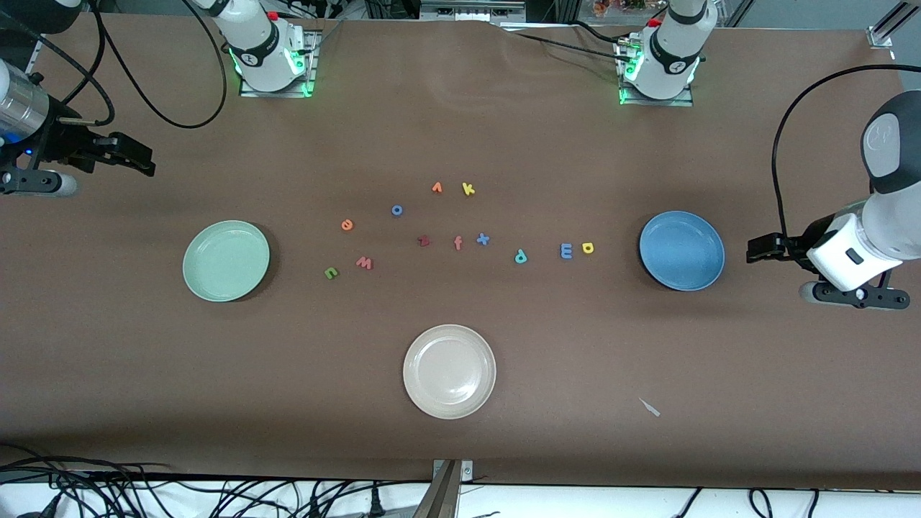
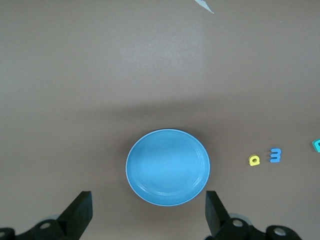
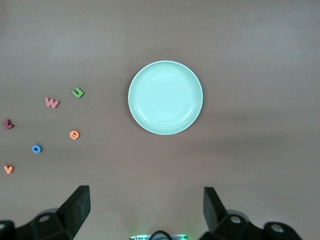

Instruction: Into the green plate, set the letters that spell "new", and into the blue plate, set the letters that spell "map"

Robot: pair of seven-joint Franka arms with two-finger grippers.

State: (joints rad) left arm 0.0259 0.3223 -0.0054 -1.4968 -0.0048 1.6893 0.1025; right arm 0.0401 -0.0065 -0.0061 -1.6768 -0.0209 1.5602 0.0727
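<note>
The green plate (image 1: 227, 260) (image 3: 165, 97) lies toward the right arm's end and the blue plate (image 1: 682, 250) (image 2: 167, 167) toward the left arm's end, both with nothing in them. Between them on the table lie green n (image 1: 331, 273) (image 3: 77, 92), pink w (image 1: 365, 263) (image 3: 51, 102), orange e (image 1: 347, 224) (image 3: 74, 134), teal p (image 1: 520, 256), blue m (image 1: 566, 250) (image 2: 275, 155) and yellow a (image 1: 588, 248) (image 2: 254, 160). My left gripper (image 1: 757, 250) (image 2: 148, 200) hangs open over the table beside the blue plate. My right gripper (image 1: 146, 162) (image 3: 145, 195) hangs open at the right arm's end.
A cream-white plate (image 1: 450, 371) sits nearer the front camera. Other loose letters: blue o (image 1: 397, 210), orange v (image 1: 437, 188), yellow k (image 1: 468, 189), dark red z (image 1: 424, 241), orange f (image 1: 458, 243), blue x (image 1: 483, 239). A paper scrap (image 1: 650, 407) lies near the front edge.
</note>
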